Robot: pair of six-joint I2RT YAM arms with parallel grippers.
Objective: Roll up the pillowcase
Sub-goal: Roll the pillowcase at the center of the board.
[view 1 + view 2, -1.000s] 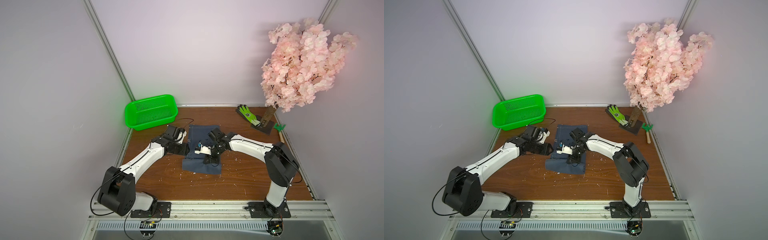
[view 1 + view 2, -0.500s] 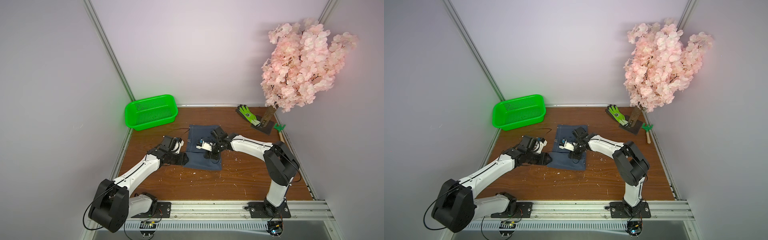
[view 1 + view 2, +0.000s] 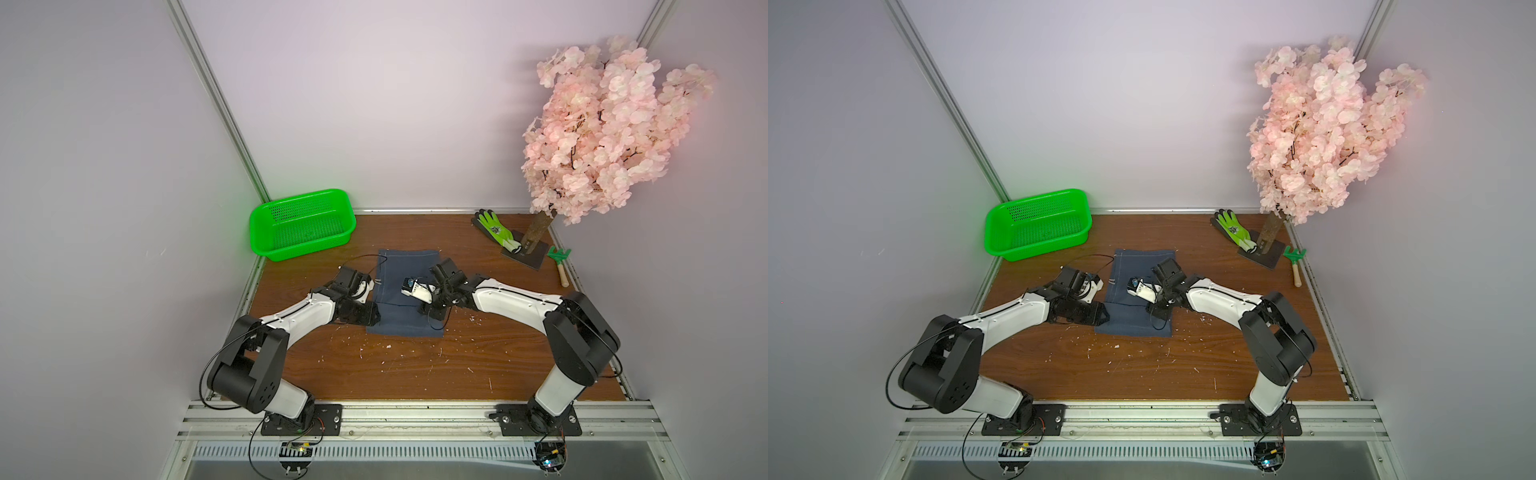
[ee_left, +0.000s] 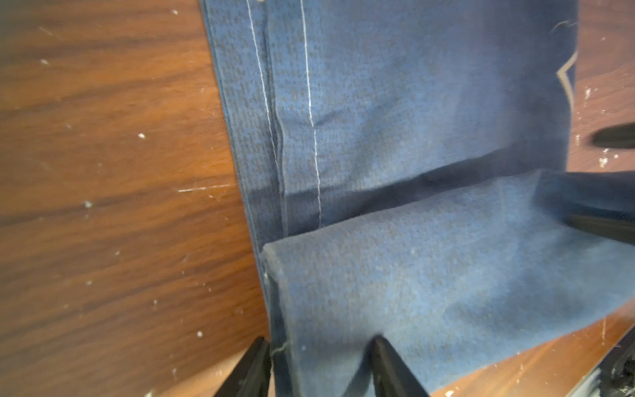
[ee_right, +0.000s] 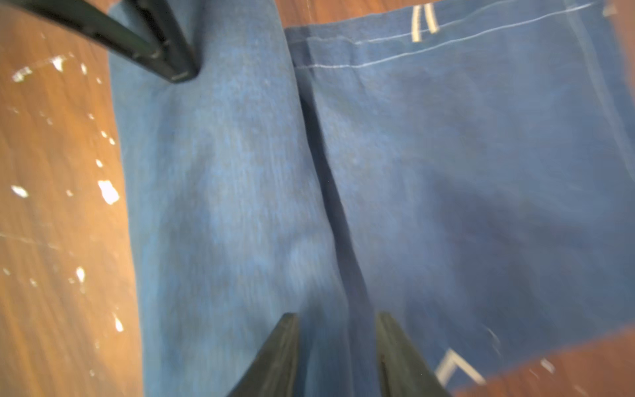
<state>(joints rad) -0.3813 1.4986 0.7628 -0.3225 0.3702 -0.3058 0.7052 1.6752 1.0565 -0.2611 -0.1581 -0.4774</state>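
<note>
Pillowcase is down flat in the middle of the desk, right between the two arms. Its near end is turned over onto the rest: one soft fold, with a dark crease running straight across the cloth. The far part lies smooth, pale seam lines showing along its edge.

Left end effector sits low at the left end of that fold, jaws apart and gripping nothing. One finger stands over bare wood just outside the cloth and the other over the folded layer, so the side edge of the fold runs between them.

Over to the right end effector: parted too, empty, hovering over the crease near the cloth's right side. One finger is over the folded part and one over the flat part.

In both top views the two point in toward each other across the near half of the cloth. Behind all this, a green basket stands at the far left corner. Glove, tree and rake are off at the far right, well apart from the cloth.
</note>
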